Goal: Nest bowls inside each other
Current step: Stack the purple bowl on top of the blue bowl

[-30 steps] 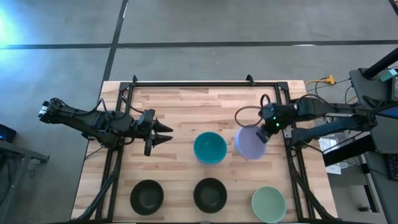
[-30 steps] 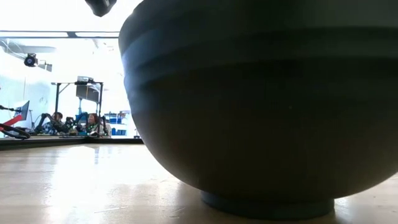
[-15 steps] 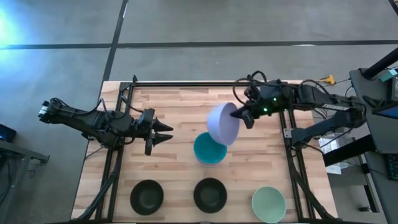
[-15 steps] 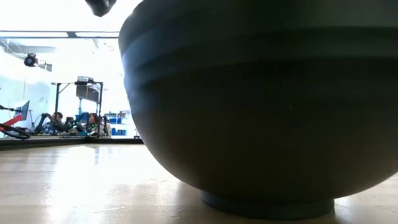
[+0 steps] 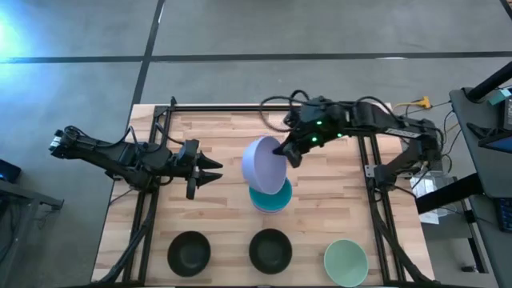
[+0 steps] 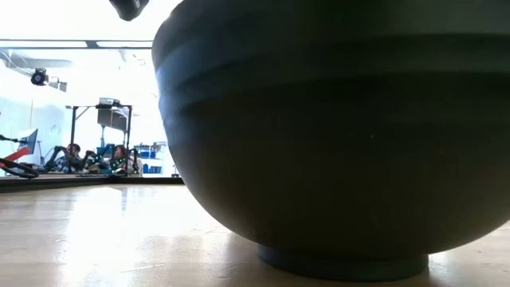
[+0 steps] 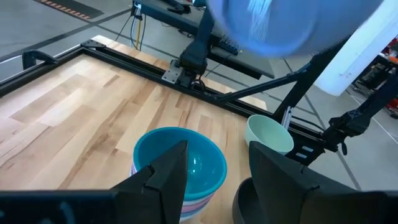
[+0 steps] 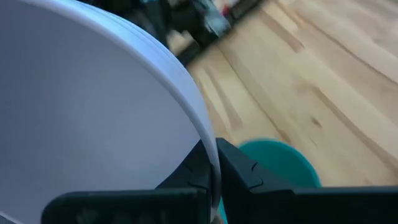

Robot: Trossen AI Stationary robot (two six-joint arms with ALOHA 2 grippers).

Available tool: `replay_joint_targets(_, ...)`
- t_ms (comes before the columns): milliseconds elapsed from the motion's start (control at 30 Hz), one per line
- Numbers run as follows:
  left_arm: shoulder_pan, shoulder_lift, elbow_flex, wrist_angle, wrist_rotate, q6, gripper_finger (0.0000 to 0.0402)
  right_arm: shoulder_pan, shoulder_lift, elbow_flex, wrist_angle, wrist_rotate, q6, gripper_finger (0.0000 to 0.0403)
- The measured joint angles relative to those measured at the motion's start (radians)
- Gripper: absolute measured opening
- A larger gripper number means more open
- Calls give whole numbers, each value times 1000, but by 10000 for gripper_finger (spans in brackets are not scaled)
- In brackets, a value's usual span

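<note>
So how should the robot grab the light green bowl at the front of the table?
Best by its rim, coming down from above. The pale green bowl sits upright with its mouth open, apart from the black bowl beside it, so one finger can slip inside and one outside the thin wall.

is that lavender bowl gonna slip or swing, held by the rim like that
The right gripper pinches the lavender bowl at one rim edge only, so it probably hangs tilted and could pivot. Its wall looks smooth and glossy, so some slip seems possible. It holds its round shape, so it is likely stiff and fairly light.
</note>
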Motion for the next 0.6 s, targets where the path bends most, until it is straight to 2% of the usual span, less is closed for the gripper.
replay_joint_targets(233,-1,-7,-2,-1,1,-1,154,-5,181,245,-294,-6,-81,13)
replay_joint_targets(333,-1,-8,-2,-1,0,-1,154,-12,241,327,-347,-16,-114,13)
replay_joint_targets(600,-1,-8,-2,-7,1,-2,154,-67,337,444,-454,-144,-182,13)
